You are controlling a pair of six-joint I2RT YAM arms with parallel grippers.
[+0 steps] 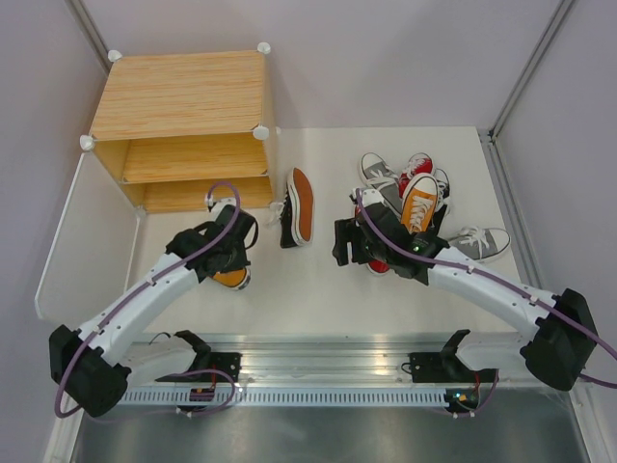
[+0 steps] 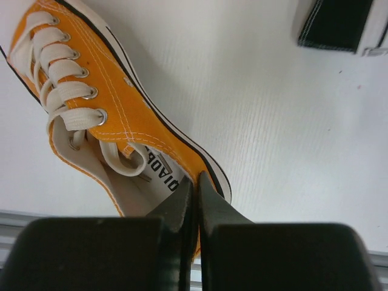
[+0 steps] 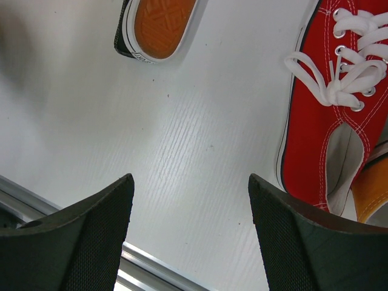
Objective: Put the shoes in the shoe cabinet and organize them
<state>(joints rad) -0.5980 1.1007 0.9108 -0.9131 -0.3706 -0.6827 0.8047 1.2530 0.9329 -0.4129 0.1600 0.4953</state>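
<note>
My left gripper [image 2: 195,182] is shut on the side wall of an orange shoe [image 2: 103,79], near its heel opening. From above, that shoe [image 1: 231,279] lies under the left gripper [image 1: 228,247], in front of the shoe cabinet [image 1: 178,95]. The cabinet's front is open and its inner shelf [image 1: 193,156] is bare. My right gripper [image 3: 191,179] is open over bare table, with a red shoe [image 3: 321,133] just right of its right finger. A black shoe [image 1: 301,205] lies on its side between the arms, showing its orange sole.
The cabinet's white door [image 1: 82,241] stands swung open at the left. Behind the right gripper [image 1: 345,241] lies a pile of shoes: grey [image 1: 376,172], red [image 1: 416,166] and orange [image 1: 420,201]. Another grey shoe [image 1: 479,243] lies further right. A metal rail [image 1: 318,371] runs along the near edge.
</note>
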